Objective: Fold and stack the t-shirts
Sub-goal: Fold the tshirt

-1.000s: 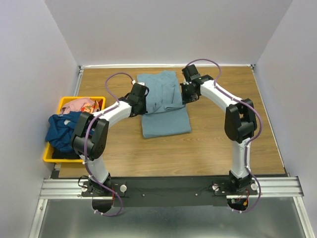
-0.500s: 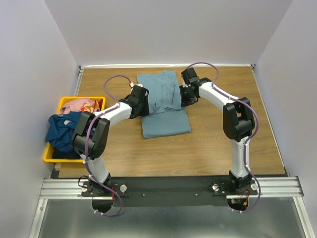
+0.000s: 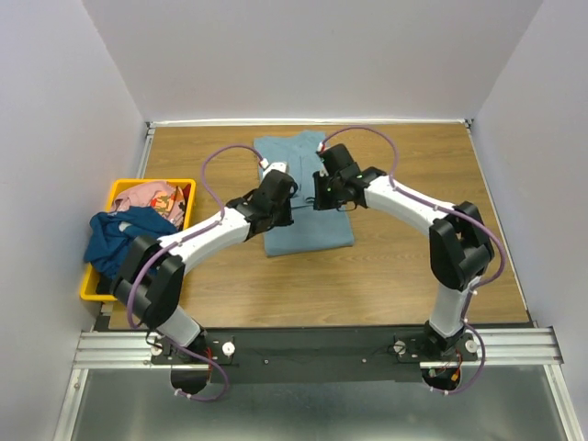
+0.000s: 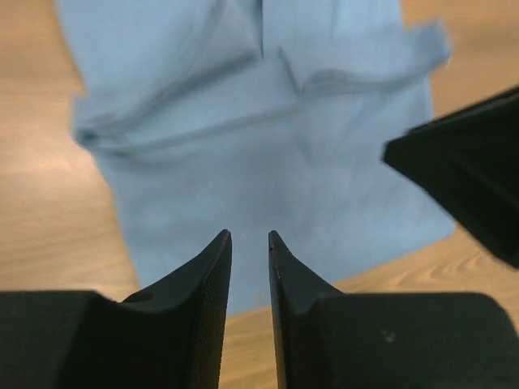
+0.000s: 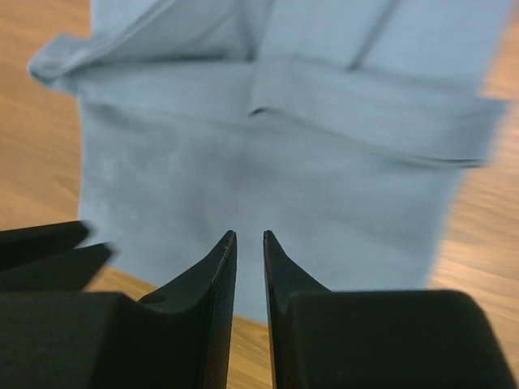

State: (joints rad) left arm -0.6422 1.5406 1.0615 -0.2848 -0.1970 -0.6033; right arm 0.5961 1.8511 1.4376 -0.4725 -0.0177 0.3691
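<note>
Nearest the camera, both arm bases are bolted to a metal rail (image 3: pixel 312 347) at the near edge of the wooden table (image 3: pixel 395 266). At the table's left edge stands a yellow bin (image 3: pixel 89 294). The dark navy t-shirt (image 3: pixel 115 241) is bunched in the bin and spills over its left rim. The pink patterned t-shirt (image 3: pixel 152 196) lies crumpled in the far part of the same bin. Both arms reach inward to the middle of the table, where their wrists come close together. The left gripper (image 4: pixel 247 237) hovers over the light blue-grey t-shirt (image 3: pixel 312 234), its fingers released with a narrow gap between them and nothing in that gap. The right gripper (image 5: pixel 246 235) hangs just beside it over the same shirt, also released, slightly parted and empty. Each wrist view shows the other gripper as a black shape at the picture's edge. The light blue-grey t-shirt lies flat on the table, between the middle and the far edge, with its sides turned inward. Several folded flaps and creases cross its far half, while the near half is smooth and roughly rectangular.
</note>
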